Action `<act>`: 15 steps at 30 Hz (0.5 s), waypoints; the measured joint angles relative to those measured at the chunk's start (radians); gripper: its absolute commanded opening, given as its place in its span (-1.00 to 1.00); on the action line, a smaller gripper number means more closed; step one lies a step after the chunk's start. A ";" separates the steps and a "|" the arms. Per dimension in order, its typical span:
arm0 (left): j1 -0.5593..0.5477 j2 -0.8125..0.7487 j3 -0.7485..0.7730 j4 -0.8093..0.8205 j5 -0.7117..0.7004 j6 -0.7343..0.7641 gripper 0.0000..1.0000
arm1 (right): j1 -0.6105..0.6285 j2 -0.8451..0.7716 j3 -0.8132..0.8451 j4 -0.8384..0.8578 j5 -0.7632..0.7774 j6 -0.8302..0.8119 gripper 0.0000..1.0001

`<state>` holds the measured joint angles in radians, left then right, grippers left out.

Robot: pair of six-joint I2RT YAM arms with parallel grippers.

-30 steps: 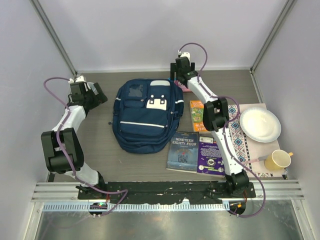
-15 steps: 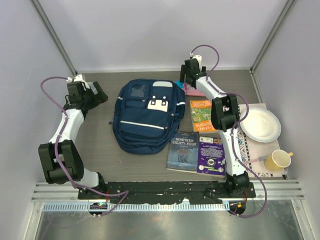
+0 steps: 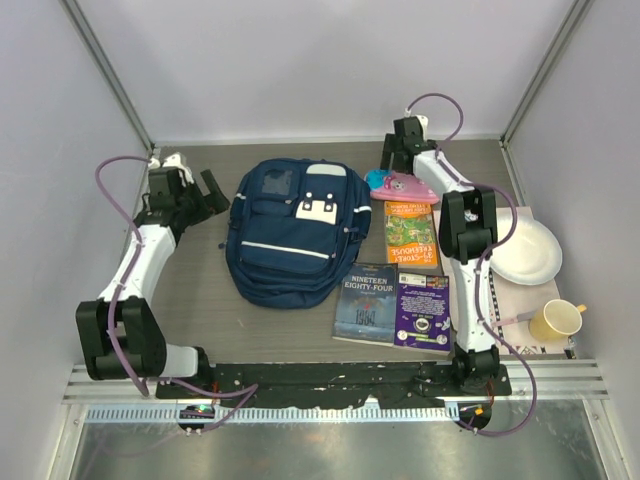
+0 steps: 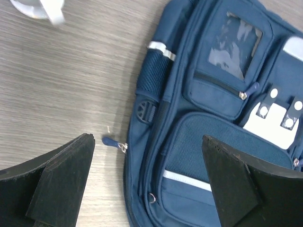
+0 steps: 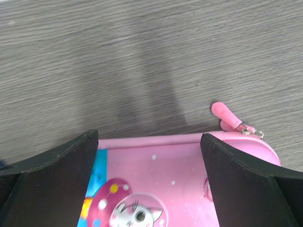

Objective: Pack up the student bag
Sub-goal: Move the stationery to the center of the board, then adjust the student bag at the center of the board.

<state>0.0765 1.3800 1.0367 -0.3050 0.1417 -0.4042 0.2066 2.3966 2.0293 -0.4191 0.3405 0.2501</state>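
Observation:
The navy student bag (image 3: 293, 230) lies flat and zipped in the middle of the table, white patch up; it also shows in the left wrist view (image 4: 213, 113). A blue zipper pull (image 4: 112, 142) sticks out at its side edge. My left gripper (image 3: 213, 190) is open and empty just left of the bag, its jaws spanning the bag's side (image 4: 149, 184). My right gripper (image 3: 397, 160) is open and empty at the back, over the far edge of a pink pencil case (image 3: 399, 186), which fills the lower right wrist view (image 5: 180, 184).
An orange-green book (image 3: 409, 231), a dark "Nineteen Eighty-Four" book (image 3: 366, 303) and a purple book (image 3: 424, 308) lie right of the bag. A white plate (image 3: 525, 252) and yellow mug (image 3: 556, 320) sit on a patterned mat (image 3: 492, 290) at the right edge.
The right gripper has swung right along the back, pushing the pink pencil case right and forward along with it. The left gripper has moved right and nearer the bag's left side.

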 measured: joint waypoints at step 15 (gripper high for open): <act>-0.182 -0.240 -0.167 -0.150 -0.060 -0.058 0.99 | 0.060 -0.690 -0.771 0.192 -0.424 0.280 0.77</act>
<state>-0.1059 1.1404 0.8700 -0.4545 0.0822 -0.4618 0.2668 1.7061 1.2587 -0.2272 -0.0837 0.5297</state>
